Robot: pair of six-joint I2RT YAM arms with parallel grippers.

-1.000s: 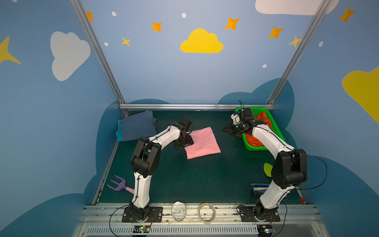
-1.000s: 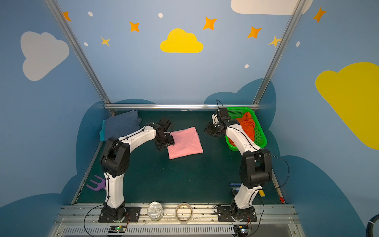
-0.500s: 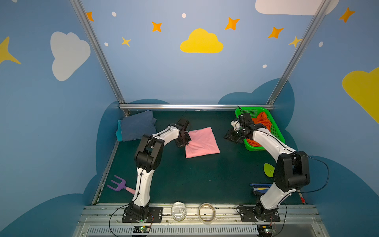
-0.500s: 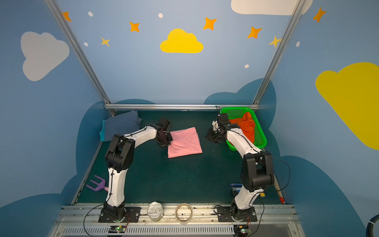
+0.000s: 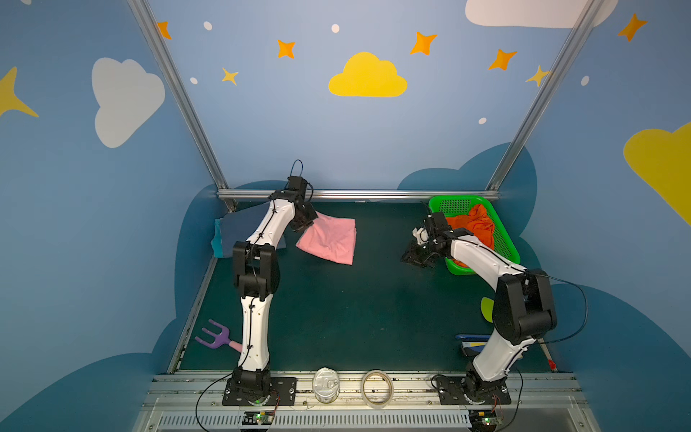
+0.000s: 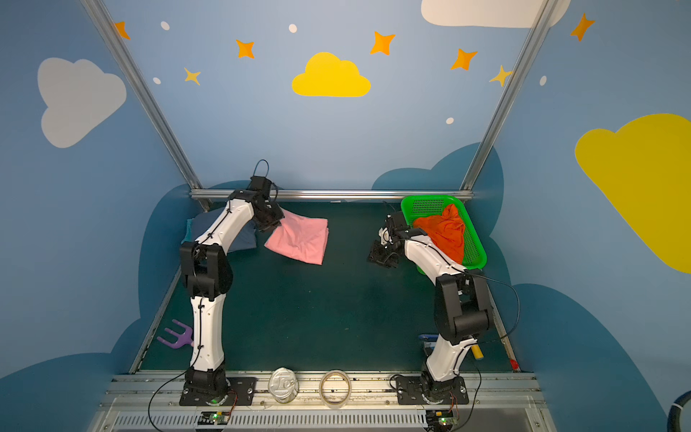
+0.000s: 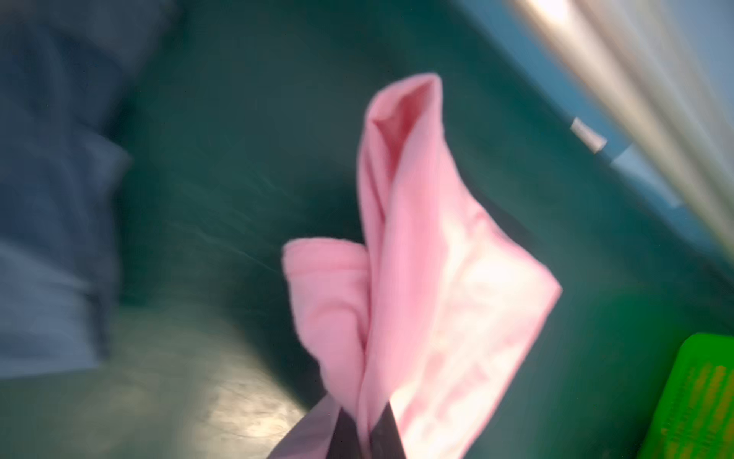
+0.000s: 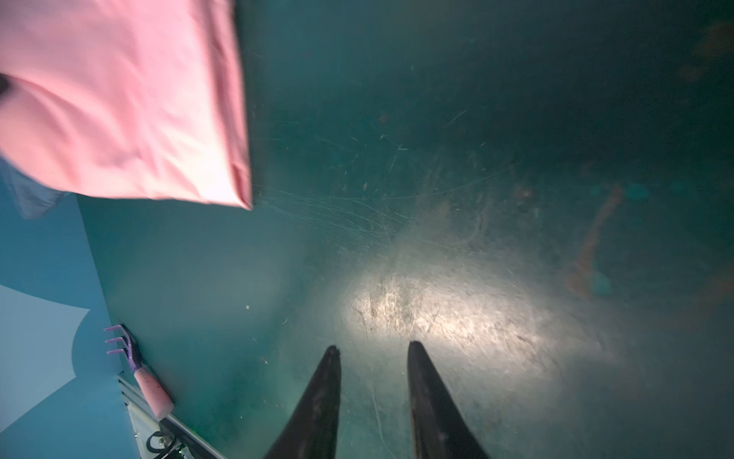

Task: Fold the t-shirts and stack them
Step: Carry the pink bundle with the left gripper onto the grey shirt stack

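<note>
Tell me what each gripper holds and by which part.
Left gripper: shut on the pink t-shirt, pinching its bunched far-left corner. Right gripper: holds nothing, jaws apart above the bare mat.

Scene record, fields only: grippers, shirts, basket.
left gripper: shut on a corner of the pink t-shirt, that corner raised off the table
right gripper: open, empty, over bare table beside green basket
orange t-shirt: crumpled in basket
slate blue t-shirt: folded, back left, on teal t-shirt
</note>
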